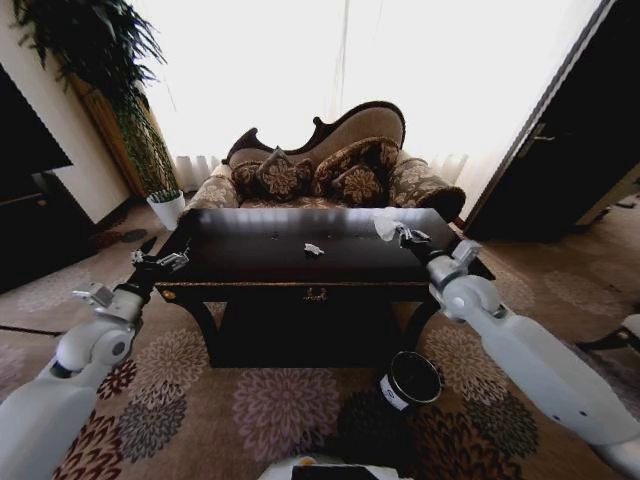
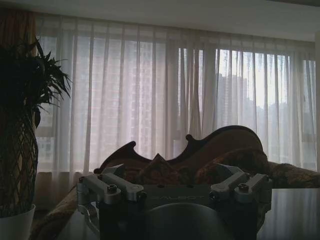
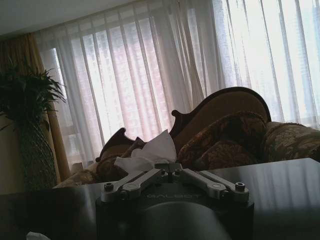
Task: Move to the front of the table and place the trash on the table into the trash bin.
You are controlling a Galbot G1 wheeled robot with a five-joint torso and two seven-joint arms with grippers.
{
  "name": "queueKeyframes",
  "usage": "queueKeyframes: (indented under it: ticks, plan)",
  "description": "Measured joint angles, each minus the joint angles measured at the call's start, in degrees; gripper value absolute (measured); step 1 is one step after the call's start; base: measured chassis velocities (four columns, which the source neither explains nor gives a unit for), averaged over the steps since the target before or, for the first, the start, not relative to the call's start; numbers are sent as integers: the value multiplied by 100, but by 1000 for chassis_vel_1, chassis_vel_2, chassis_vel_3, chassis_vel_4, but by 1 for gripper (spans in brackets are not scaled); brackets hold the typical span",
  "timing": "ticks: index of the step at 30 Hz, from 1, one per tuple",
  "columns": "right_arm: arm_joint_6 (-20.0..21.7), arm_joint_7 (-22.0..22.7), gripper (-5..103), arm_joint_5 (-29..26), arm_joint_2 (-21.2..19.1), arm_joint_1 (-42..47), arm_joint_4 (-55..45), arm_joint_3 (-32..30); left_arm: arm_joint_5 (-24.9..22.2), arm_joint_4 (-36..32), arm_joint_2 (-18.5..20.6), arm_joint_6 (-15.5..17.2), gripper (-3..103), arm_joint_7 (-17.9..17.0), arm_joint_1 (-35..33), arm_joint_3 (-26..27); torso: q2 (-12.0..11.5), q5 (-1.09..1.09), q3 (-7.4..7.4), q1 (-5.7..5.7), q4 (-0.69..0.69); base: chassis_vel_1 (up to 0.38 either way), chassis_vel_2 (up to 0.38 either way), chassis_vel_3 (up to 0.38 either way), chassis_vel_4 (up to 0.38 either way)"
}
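The dark glossy table (image 1: 250, 258) stands straight ahead. My right gripper (image 1: 396, 233) hovers over the table's far right part, shut on a white wad of tissue (image 1: 385, 226); the right wrist view shows the fingers (image 3: 150, 177) pinched together under that tissue (image 3: 150, 154). A small white scrap (image 1: 313, 249) lies near the middle of the tabletop, and a white bit (image 3: 36, 236) also appears low on the table in the right wrist view. My left gripper (image 1: 160, 259) is held at the table's left end, open and holding nothing. On the carpet at the front right sits the black trash bin (image 1: 410, 380).
A patterned brown sofa (image 1: 320, 165) stands behind the table before bright curtains. A white plant pot (image 1: 167, 208) with a tall plant is at the back left, a dark cabinet (image 1: 30, 210) at left and a dark door (image 1: 560, 160) at right. Flowered carpet surrounds the table.
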State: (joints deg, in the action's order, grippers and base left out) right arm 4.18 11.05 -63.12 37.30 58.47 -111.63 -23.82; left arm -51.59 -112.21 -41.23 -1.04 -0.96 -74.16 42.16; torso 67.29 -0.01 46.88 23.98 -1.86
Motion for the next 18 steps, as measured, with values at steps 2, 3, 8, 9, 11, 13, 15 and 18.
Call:
queueKeyframes:
  ticks: [2,3,8,9,11,13,15,18]
  plan:
    - [-48,-76,0,132,103,637,-150,-591,0,0,0,0,100,2,0,0,0,1,0,0,-1,0,0,0,0]
    - [-48,-76,0,132,103,637,-150,-591,0,0,0,0,100,2,0,0,0,1,0,0,-1,0,0,0,0]
    - [-100,-175,0,249,424,1492,-331,-1335,0,-1,0,0,100,5,0,0,0,3,1,0,-1,0,0,0,0]
    - [-127,-219,0,287,549,1755,-388,-1582,0,0,0,0,100,3,0,0,0,1,0,0,0,0,0,0,0]
    - [-179,-293,0,314,1048,2415,-675,-2373,0,0,0,0,100,2,0,0,0,0,1,0,0,0,0,0,0]
    - [-195,-324,0,326,1172,2567,-746,-2536,0,-1,0,0,100,4,0,0,0,1,1,0,0,0,0,0,0]
    - [-269,-425,0,389,1419,2903,-852,-2765,0,0,0,0,100,4,0,0,0,0,1,1,1,0,0,0,0]
    - [-418,-561,0,563,1633,3202,-873,-2888,0,0,0,0,100,2,0,0,0,0,1,1,0,0,0,0,0]
